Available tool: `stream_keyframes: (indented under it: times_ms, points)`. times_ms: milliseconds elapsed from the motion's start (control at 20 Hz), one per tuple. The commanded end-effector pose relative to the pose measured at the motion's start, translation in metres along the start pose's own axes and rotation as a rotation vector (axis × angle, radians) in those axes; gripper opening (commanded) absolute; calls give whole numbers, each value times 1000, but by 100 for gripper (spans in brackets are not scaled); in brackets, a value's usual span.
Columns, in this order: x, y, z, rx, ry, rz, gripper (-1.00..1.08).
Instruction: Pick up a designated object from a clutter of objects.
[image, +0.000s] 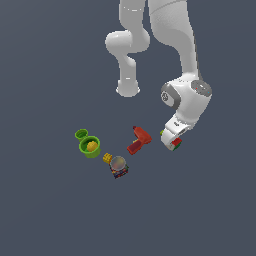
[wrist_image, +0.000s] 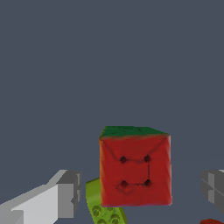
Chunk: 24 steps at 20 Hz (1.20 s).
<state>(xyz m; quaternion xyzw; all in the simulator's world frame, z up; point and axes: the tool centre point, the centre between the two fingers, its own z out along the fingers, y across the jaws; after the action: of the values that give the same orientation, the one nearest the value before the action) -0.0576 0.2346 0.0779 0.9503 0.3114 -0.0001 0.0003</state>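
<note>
The wrist view shows two grey fingertips (wrist_image: 70, 194) spread well apart, one at each side of the frame, with the puzzle cube (wrist_image: 134, 168) between them. Neither fingertip touches the cube; a clear gap remains on both sides, so the gripper (wrist_image: 142, 192) is open around it. The cube presents a red face with four dark dots and a faint line pattern, and a green face adjoining it. A green studded brick (wrist_image: 104, 205) lies just beside the cube, partly hidden behind its lower corner. A sliver of a red object shows at the frame edge near the other finger; too little is visible to identify it.

In the exterior view, the gripper (image: 173, 140) is lowered to the grey floor (image: 50, 215) at the exterior view's right of the clutter, with red and green patches of the cube (image: 176, 143) visible at its tip. The red drill-shaped toy (image: 139, 140) lies near the gripper, toward the exterior view's left. Further left and nearer the camera sit a small yellow brick (image: 107, 158) and, touching or just beside it, a dark box with a grey ball (image: 119, 166) on top. Beyond these stand a large green cup (image: 90, 146) holding a yellow item and a smaller green cup (image: 81, 134) just beside it.
</note>
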Motion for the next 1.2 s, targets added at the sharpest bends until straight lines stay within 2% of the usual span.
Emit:
stream_keyframes:
  times_ms: [0,300,600,650,1150]
  points:
    - [-1,0,8,0,-1,-1,100]
    - [-1,-1,35,1,0,-3,100]
    - [-1,-1,45,1,0,-4,100]
    - [-1,-1,45,1,0,-4,-100]
    - [-1,-1,44,0,0,-3,-100]
